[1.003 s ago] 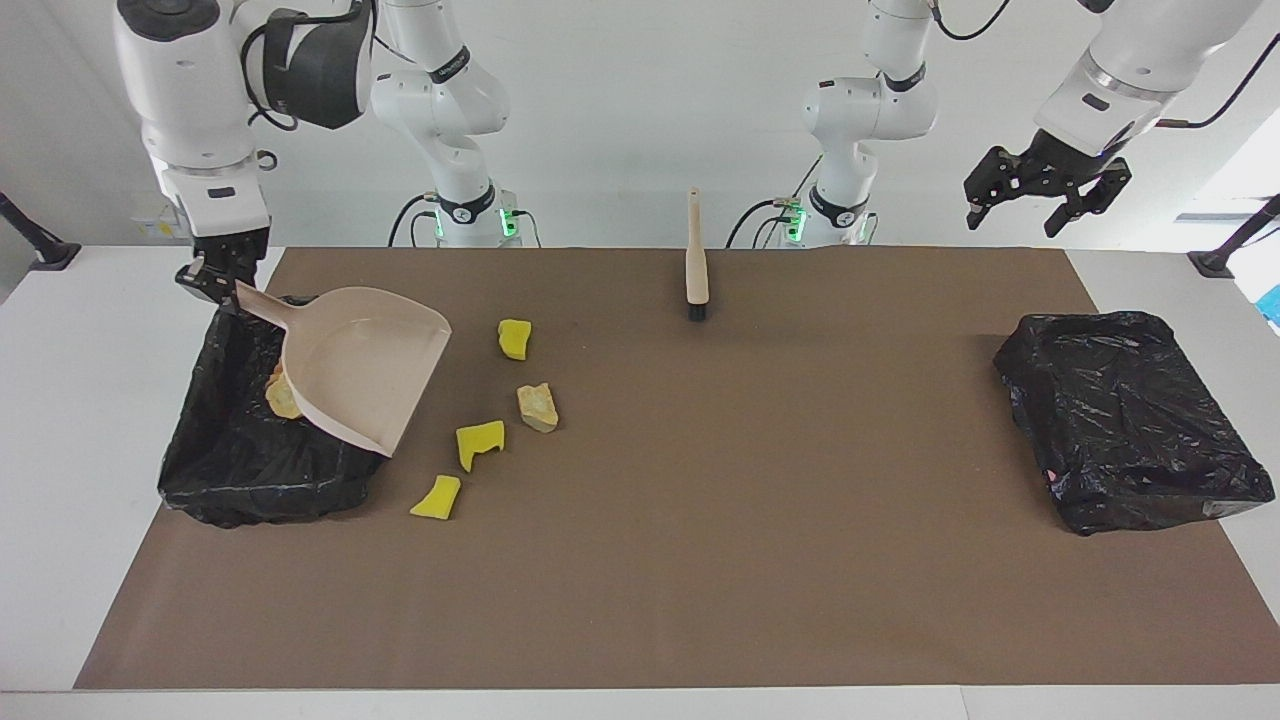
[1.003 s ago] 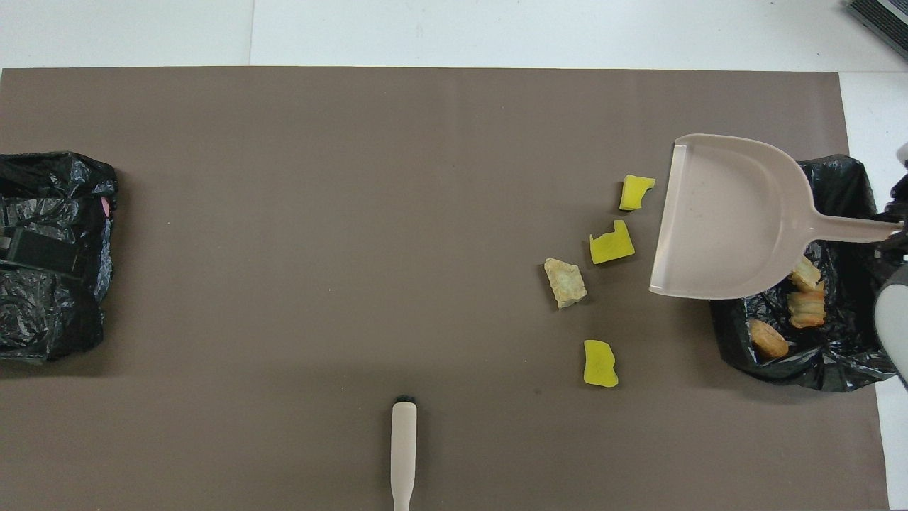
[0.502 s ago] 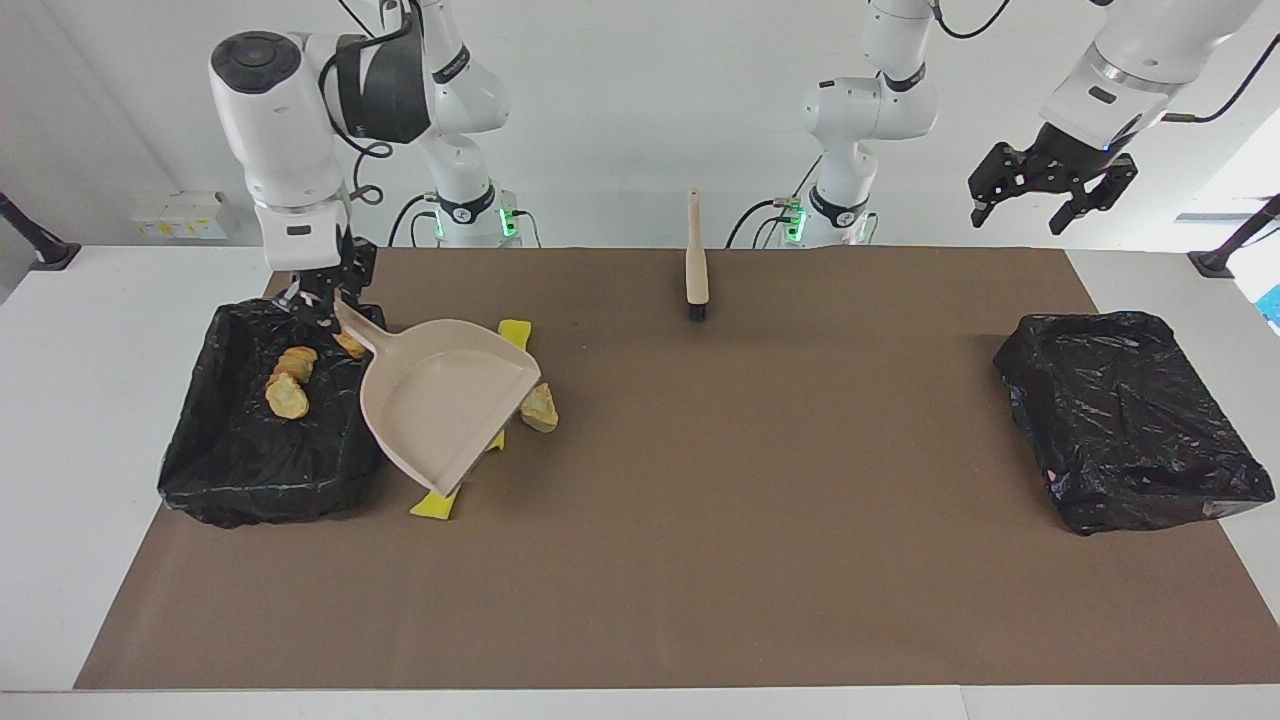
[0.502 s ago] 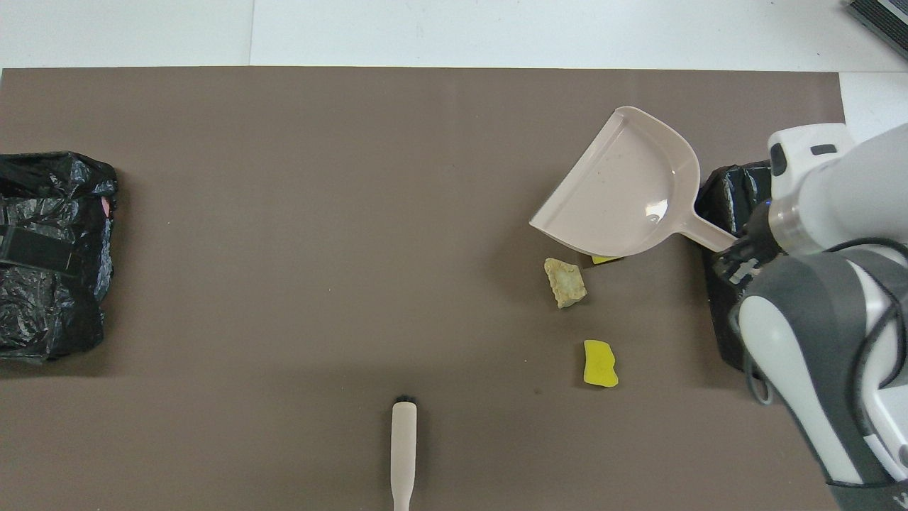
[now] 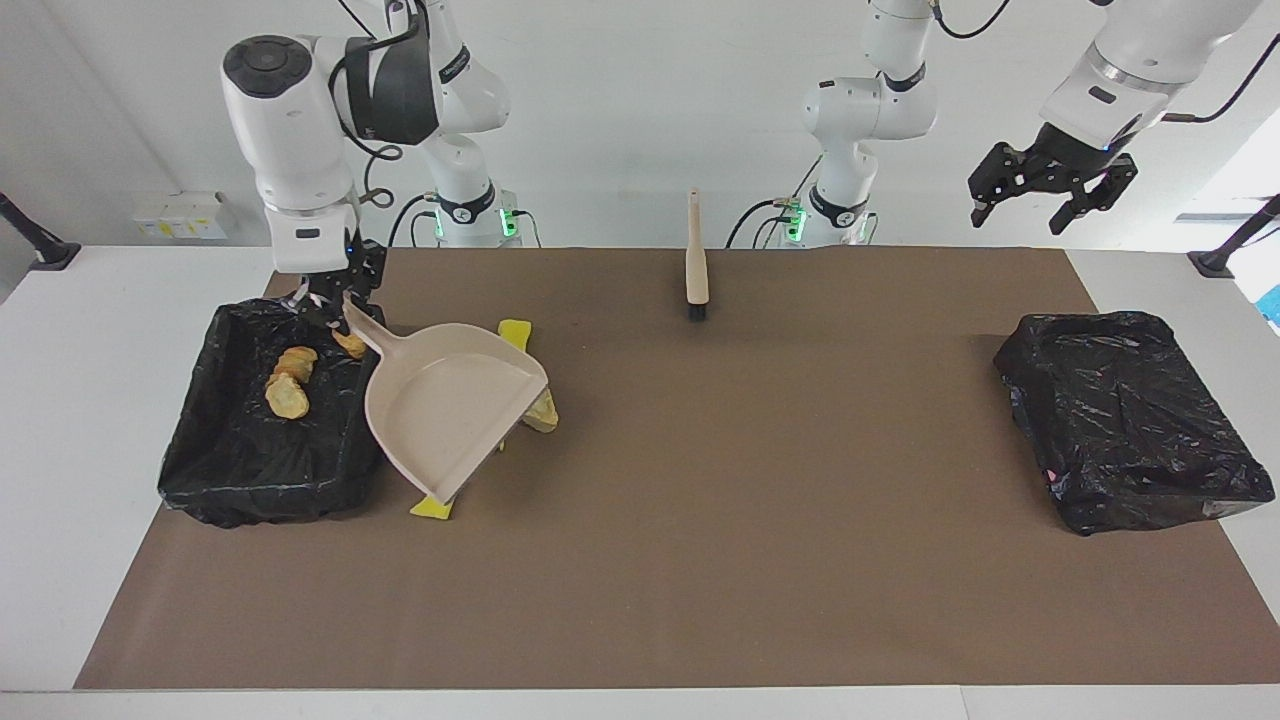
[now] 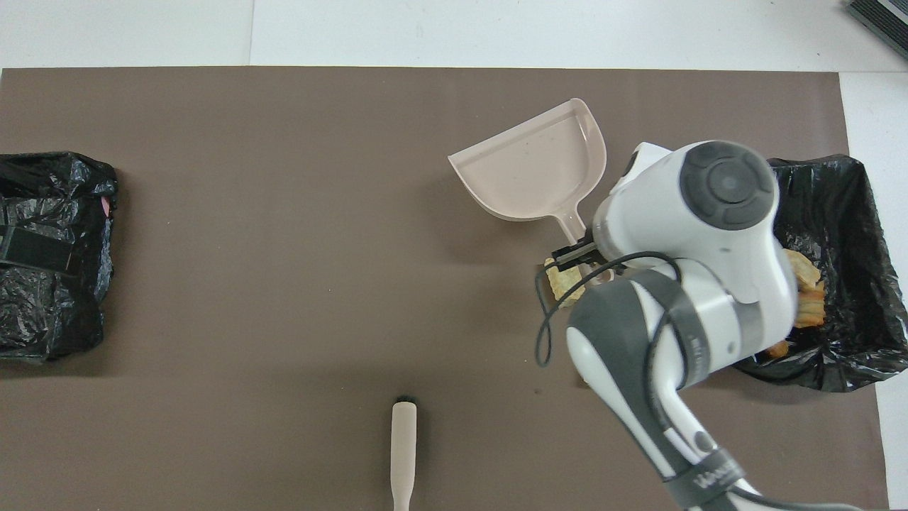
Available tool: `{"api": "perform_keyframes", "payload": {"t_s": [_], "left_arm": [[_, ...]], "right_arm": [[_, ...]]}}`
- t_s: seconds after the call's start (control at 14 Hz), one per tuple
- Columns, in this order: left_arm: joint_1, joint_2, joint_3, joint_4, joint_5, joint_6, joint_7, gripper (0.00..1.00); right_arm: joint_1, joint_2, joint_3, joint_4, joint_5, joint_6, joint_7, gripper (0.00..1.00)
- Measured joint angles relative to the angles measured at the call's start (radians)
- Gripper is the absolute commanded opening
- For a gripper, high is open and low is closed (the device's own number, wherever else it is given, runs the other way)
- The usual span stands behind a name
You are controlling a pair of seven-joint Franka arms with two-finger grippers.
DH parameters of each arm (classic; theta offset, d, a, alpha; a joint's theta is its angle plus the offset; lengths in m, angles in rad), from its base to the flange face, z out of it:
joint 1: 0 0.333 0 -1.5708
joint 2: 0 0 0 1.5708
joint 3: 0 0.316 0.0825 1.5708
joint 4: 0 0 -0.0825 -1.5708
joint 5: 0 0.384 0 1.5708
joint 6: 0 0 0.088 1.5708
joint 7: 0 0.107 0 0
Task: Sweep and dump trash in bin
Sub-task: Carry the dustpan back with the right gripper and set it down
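A brown mat covers the white table; right gripper pinches the dustpan beside the bin, left gripper spread, waiting.

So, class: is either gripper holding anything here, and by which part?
The right gripper holds the beige dustpan by the end of its handle. The left gripper is open in the air and holds nothing.

Bright, even light from above, with soft dark shadows under the dustpan and beside the black bags, a white glow at one edge, and some blur on the big arm up close.
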Motion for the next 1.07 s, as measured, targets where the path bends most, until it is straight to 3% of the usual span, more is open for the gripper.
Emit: {"api": "perform_keyframes", "payload": {"t_s": [0.29, 0.57, 0.72, 0.79, 0.86, 1.0, 1.07], "left_arm": [[0.0, -0.006, 0.0, -0.01, 0.0, 0.0, 0.0, 1.0], [0.0, -0.007, 0.0, -0.011, 0.0, 0.0, 0.0, 1.0], [0.0, -0.008, 0.0, -0.012, 0.0, 0.0, 0.0, 1.0], [0.0, -0.008, 0.0, -0.012, 0.0, 0.0, 0.0, 1.0], [0.0, -0.008, 0.0, -0.012, 0.0, 0.001, 0.0, 1.0], [0.0, -0.009, -0.001, -0.012, 0.0, 0.014, 0.0, 1.0], [0.0, -0.009, -0.001, -0.012, 0.0, 0.021, 0.0, 1.0]], "right_arm": [[0.153, 0.128, -0.001, 0.058, 0.0, 0.08, 0.333, 0.0], [0.274, 0.313, -0.003, 0.241, -0.01, 0.091, 0.581, 0.0], [0.302, 0.366, -0.003, 0.294, -0.011, 0.091, 0.623, 0.27], [0.307, 0.379, -0.003, 0.304, -0.011, 0.091, 0.626, 0.52], [0.309, 0.384, -0.004, 0.309, -0.011, 0.091, 0.626, 0.55], [0.313, 0.383, -0.005, 0.317, -0.012, 0.091, 0.627, 0.9], [0.314, 0.381, -0.005, 0.322, -0.012, 0.091, 0.627, 1.0]]}}
